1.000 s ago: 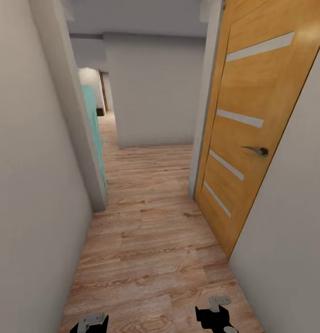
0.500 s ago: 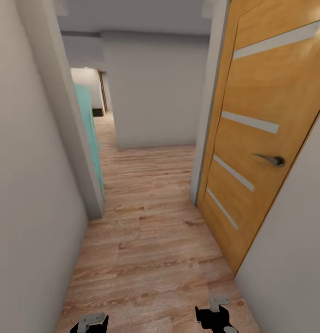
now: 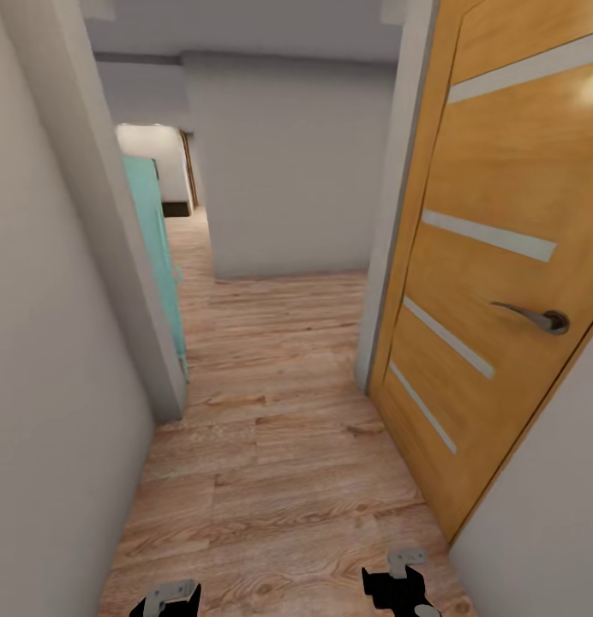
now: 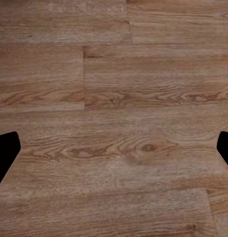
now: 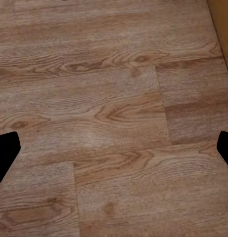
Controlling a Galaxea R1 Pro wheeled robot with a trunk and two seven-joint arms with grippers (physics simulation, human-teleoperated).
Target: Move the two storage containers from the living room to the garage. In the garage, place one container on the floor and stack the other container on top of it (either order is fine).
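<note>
- You are facing a hallway: plank floor [image 3: 279, 446], open wooden door [image 3: 494, 257] on your right.
- Left pincer [image 4: 114, 148] and right pincer [image 5: 114, 148] are gaping wide, holding nothing, above planks.

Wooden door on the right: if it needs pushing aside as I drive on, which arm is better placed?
Right, probably. The wooden door stands open on the robot's right, on the right gripper's side; the left gripper is by the opposite wall. Both are open and empty.

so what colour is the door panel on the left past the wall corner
Teal door panel, clearest in the head view.
</note>
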